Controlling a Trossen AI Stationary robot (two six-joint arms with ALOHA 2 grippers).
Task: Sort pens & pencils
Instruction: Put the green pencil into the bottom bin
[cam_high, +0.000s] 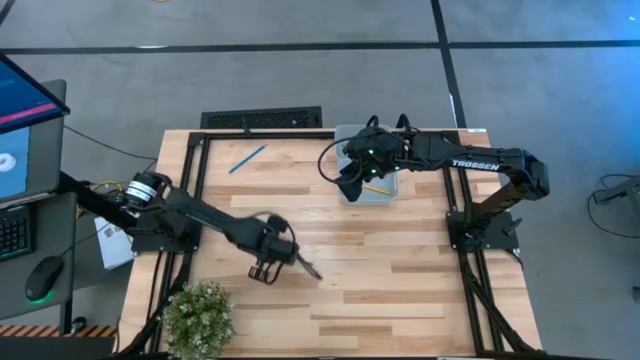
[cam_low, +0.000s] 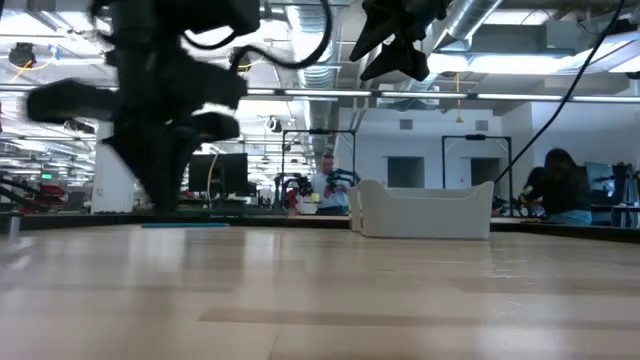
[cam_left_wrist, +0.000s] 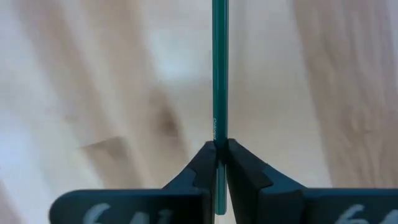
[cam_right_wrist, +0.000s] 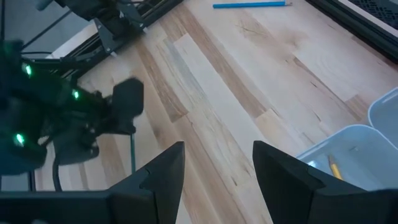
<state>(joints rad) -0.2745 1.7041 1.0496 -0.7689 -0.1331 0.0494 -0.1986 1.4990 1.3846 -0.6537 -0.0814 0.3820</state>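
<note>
Fingers of the left gripper (cam_left_wrist: 219, 163) clenched on a thin dark green-black pen (cam_left_wrist: 219, 74); the stick runs straight out ahead between the pads, over bare wood. In the high view the left gripper (cam_high: 268, 262) sits over the middle-front of the light wooden table (cam_high: 400, 290), pen (cam_high: 306, 266) projecting from it toward the right arm's side. Whether the pen is lifted clear or touching the board: cannot tell.

Right gripper (cam_right_wrist: 214, 163) fingers spread apart, holding nothing. It hangs above the pale translucent plastic bin (cam_high: 371, 187) at the table's back, right of centre. A short yellow pencil (cam_right_wrist: 334, 166) lies inside that bin (cam_right_wrist: 373, 146).

Light blue pencil (cam_high: 246, 158) lies flat near the back left of the table, well apart from both grippers and the bin.

Progress, as judged: one pencil binned, one pen in hand, blue pencil not yet sorted. No destination for pens identified. Other pens not visible.
</note>
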